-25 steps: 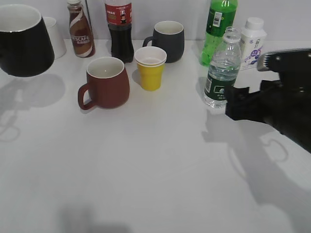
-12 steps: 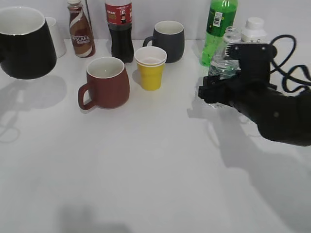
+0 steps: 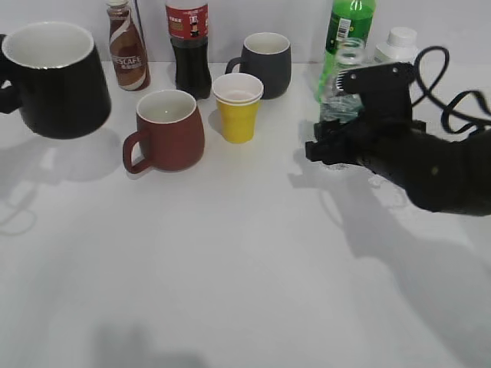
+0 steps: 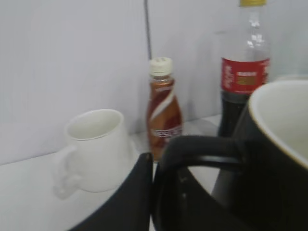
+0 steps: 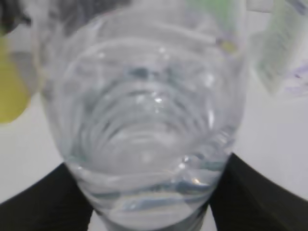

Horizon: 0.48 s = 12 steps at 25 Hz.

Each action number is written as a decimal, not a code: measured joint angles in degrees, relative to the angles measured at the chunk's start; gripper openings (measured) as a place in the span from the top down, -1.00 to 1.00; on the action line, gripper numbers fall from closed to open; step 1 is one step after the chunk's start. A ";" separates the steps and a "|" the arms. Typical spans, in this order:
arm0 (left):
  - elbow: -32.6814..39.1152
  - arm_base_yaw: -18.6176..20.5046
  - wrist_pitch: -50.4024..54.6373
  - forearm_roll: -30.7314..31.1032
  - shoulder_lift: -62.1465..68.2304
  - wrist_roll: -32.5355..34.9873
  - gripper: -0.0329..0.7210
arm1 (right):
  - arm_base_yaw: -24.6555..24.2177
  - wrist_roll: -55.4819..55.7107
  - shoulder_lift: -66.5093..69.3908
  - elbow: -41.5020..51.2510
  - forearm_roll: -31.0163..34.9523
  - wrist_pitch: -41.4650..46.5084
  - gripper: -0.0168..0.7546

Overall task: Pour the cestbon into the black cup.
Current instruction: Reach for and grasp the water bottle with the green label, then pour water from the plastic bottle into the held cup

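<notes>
The black cup (image 3: 57, 80), glossy with a white inside, hangs in the air at the far left. My left gripper (image 4: 153, 166) is shut on its black loop handle (image 4: 202, 147); the gripper itself is outside the exterior view. The cestbon (image 3: 341, 80), a clear water bottle, stands upright at the right, its lower half hidden behind my right gripper (image 3: 336, 147). In the right wrist view the bottle (image 5: 144, 110) fills the frame, and the two black fingers (image 5: 43, 204) press its sides. The bottle and the cup are far apart.
Between them stand a brown-red mug (image 3: 165, 130), a yellow cup (image 3: 238, 107) and a dark grey mug (image 3: 265, 63). Along the back are a coffee bottle (image 3: 126, 46), a cola bottle (image 3: 188, 46), a green soda bottle (image 3: 345, 27) and a white milk bottle (image 3: 399, 42). A white mug (image 4: 94, 149) stands behind the cup.
My right gripper came in from the right, closed round the cestbon and shifted it slightly left and up. The black cup moved right and a little down in the left gripper.
</notes>
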 joint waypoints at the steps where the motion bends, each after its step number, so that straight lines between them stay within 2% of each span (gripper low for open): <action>1: 0.00 -0.17 -0.05 2.26 -0.40 -1.64 0.79 | 0.00 -0.55 -1.62 0.15 -2.97 2.30 -0.27; 5: 0.00 -4.09 0.38 7.65 -2.57 -5.79 0.79 | 0.05 -2.19 -9.84 0.27 -18.30 8.77 -0.27; 9: 0.00 -13.47 5.02 9.23 -3.21 -6.21 0.79 | 0.05 -7.06 -16.05 0.27 -30.31 12.62 -0.27; 12: -0.15 -21.31 9.69 7.52 -3.21 -6.29 0.79 | 0.05 -13.31 -18.29 -0.34 -34.33 16.71 -0.27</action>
